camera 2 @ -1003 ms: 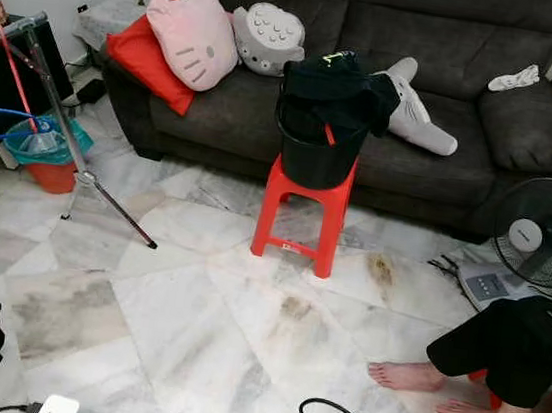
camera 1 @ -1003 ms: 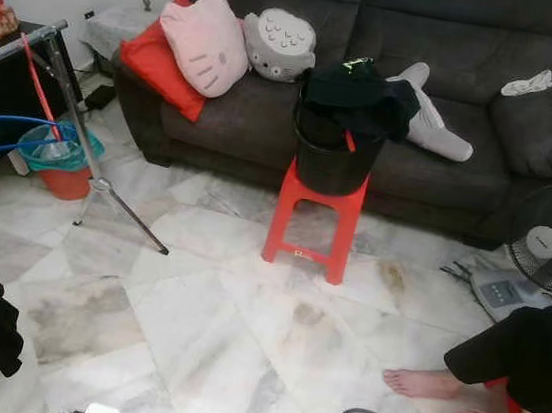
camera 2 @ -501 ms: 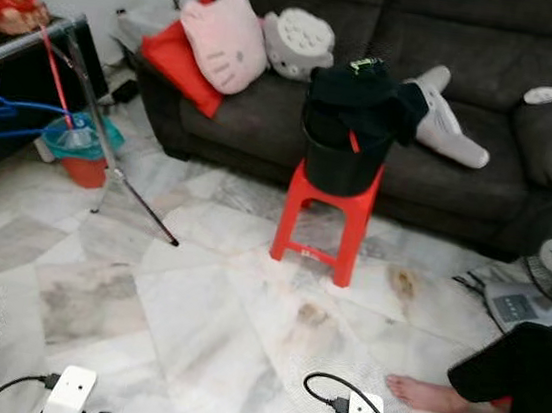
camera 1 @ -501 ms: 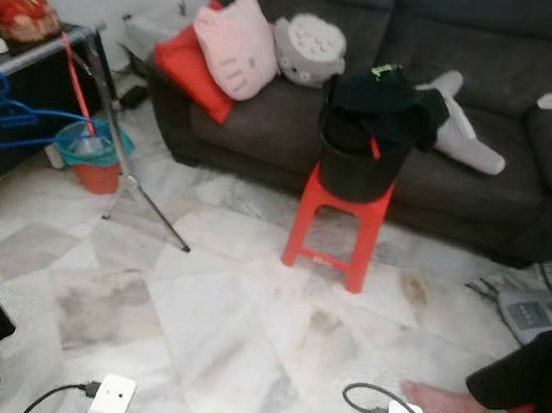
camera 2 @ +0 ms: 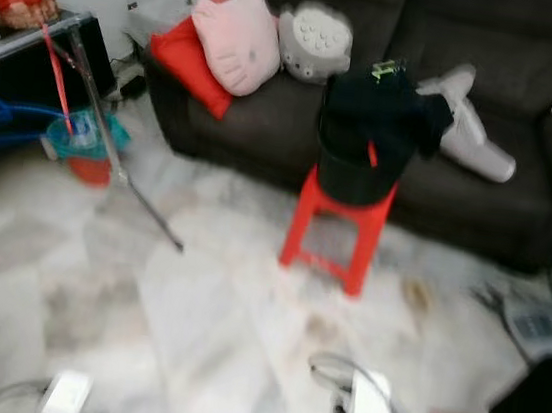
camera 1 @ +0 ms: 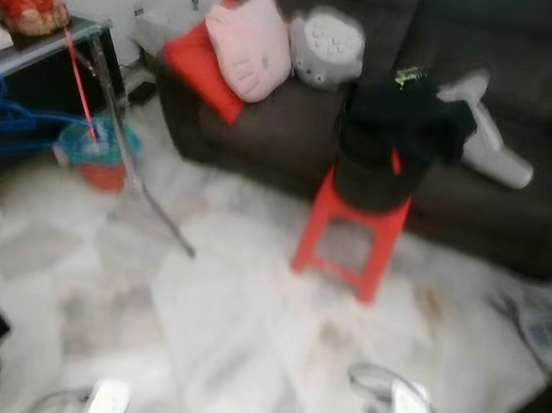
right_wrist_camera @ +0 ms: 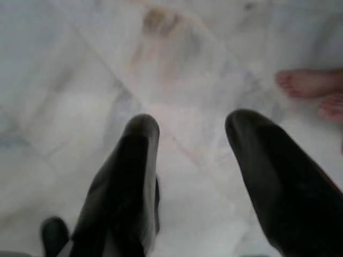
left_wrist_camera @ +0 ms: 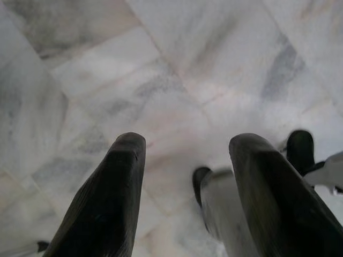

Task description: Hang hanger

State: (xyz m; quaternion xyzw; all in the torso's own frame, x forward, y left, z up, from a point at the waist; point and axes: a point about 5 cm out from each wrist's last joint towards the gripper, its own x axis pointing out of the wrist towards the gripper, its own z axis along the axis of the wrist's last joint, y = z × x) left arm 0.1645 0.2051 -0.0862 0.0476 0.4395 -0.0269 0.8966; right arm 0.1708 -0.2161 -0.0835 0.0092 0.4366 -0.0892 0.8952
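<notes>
Left eye view, one red stool (camera 1: 350, 234), one black bucket (camera 1: 374, 173)

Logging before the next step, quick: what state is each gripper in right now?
Left gripper: open, holding nothing, hanging over the marble floor.
Right gripper: open, holding nothing, over the floor too.
</notes>
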